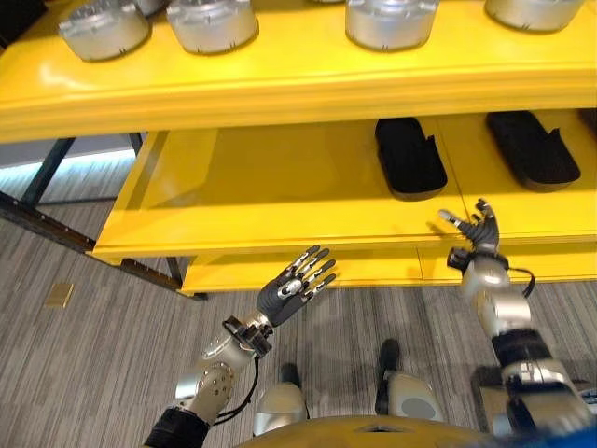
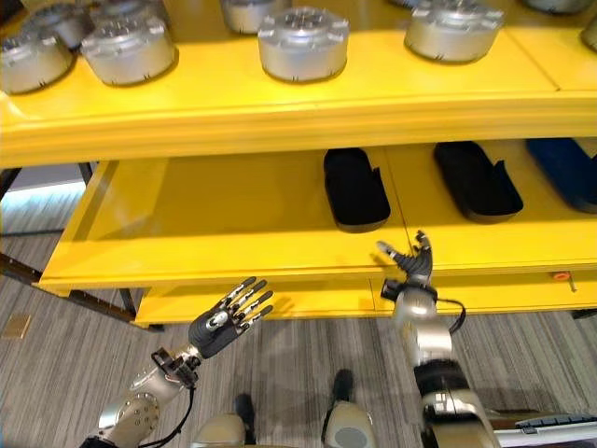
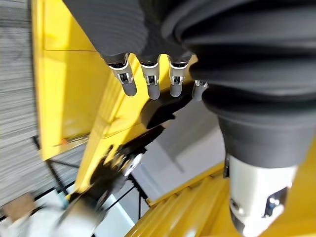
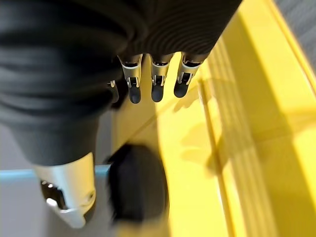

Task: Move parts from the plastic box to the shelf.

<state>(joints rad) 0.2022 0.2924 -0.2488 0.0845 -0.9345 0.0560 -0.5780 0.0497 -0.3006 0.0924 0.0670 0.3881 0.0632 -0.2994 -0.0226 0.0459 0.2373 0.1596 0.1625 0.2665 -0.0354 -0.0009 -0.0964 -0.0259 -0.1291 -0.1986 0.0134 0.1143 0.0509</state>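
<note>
Left hand: the left hand point(image 1: 297, 285) hangs in front of the yellow shelf point(image 1: 280, 210), below the front edge of its lower level, over the grey carpet point(image 1: 93, 355). Its fingers are straight and spread, and it holds nothing.

Right hand: the right hand point(image 2: 410, 262) is raised at the front edge of the lower level, just in front of the black parts. Its fingers are loosely extended and empty; whether they touch the edge cannot be told.

Black parts: a flat black part point(image 1: 409, 156) lies on the lower level just beyond the right hand. A second black part point(image 1: 532, 148) lies to the right of it, apart from it. In the right eye view a dark blue part point(image 2: 569, 173) shows at the right border on the same level.

Round parts: silver round parts stand in a row on the upper level, among them one point(image 1: 104, 28) at the left, one point(image 1: 213, 22) next to it and one point(image 1: 392, 21) near the middle, each apart from its neighbour.

Lower level, left half: bare yellow surface.

Writing: no print on the shelf or parts can be read. A small orange object lies on the bottom level at the right; too small to tell what it is.

Floor: a small tan square point(image 1: 60, 295) lies on the carpet at the left.
</note>
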